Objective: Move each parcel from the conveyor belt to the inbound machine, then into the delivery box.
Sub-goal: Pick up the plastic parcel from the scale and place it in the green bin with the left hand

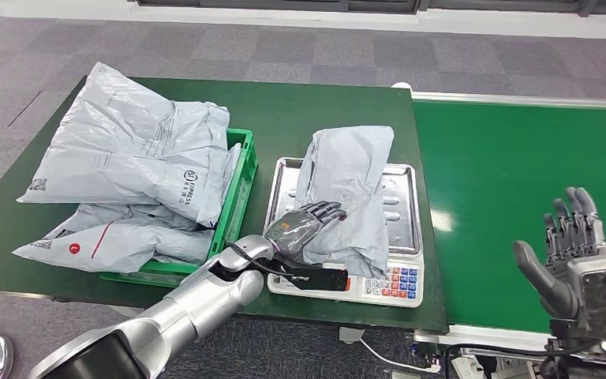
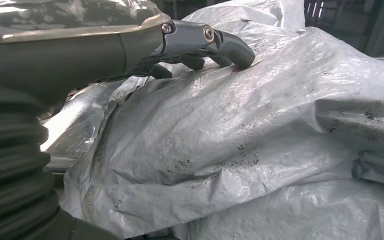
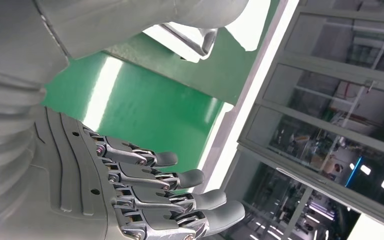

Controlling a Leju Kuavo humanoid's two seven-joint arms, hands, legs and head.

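A grey plastic parcel (image 1: 349,185) lies crumpled on the steel tray of the weighing scale (image 1: 402,217), the inbound machine. My left hand (image 1: 304,225) rests flat on the parcel's near left part, fingers stretched out and not closed round it. In the left wrist view the fingertips (image 2: 232,50) touch the wrinkled parcel (image 2: 260,135) from above. My right hand (image 1: 574,251) is held upright and open over the near edge of the green conveyor belt (image 1: 513,174), holding nothing. Its spread fingers (image 3: 180,195) hover over the belt (image 3: 145,110).
A green crate (image 1: 239,193), the delivery box, stands left of the scale on the dark green table (image 1: 308,110). It is heaped with several grey parcels (image 1: 134,150) that spill over its left side. The scale's keypad (image 1: 393,283) faces the table's near edge.
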